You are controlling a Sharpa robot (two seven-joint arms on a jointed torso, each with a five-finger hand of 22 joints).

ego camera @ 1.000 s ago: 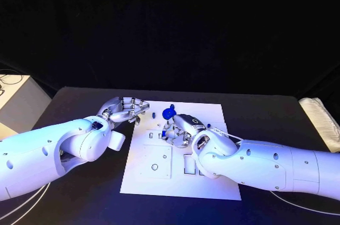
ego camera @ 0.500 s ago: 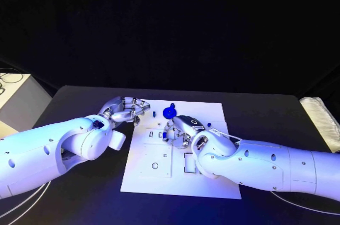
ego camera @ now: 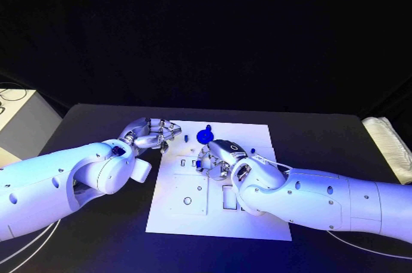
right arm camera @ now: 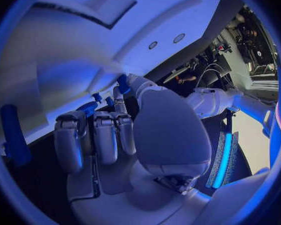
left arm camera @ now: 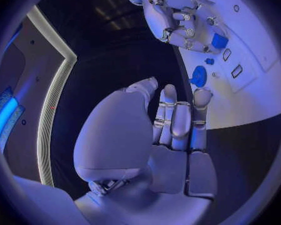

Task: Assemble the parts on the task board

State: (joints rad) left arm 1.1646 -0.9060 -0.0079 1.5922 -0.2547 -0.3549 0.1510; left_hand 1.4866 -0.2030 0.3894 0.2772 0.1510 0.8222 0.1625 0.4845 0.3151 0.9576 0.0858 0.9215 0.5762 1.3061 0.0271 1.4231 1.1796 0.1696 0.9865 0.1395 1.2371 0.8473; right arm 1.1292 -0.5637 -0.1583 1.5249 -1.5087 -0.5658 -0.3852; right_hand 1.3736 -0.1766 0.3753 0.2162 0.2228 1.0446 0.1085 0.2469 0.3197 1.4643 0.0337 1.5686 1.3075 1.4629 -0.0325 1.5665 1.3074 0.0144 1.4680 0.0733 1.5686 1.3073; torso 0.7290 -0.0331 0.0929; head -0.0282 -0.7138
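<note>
The board (ego camera: 249, 222) lies mid-frame on the tabletop. The right hand (ego camera: 219, 158) holds a blue part (left arm camera: 219, 40) low over its upper slots; seating it looks next, needing alignment. The left hand (ego camera: 153, 133), upper left, hovers loosely curled, empty.
</note>
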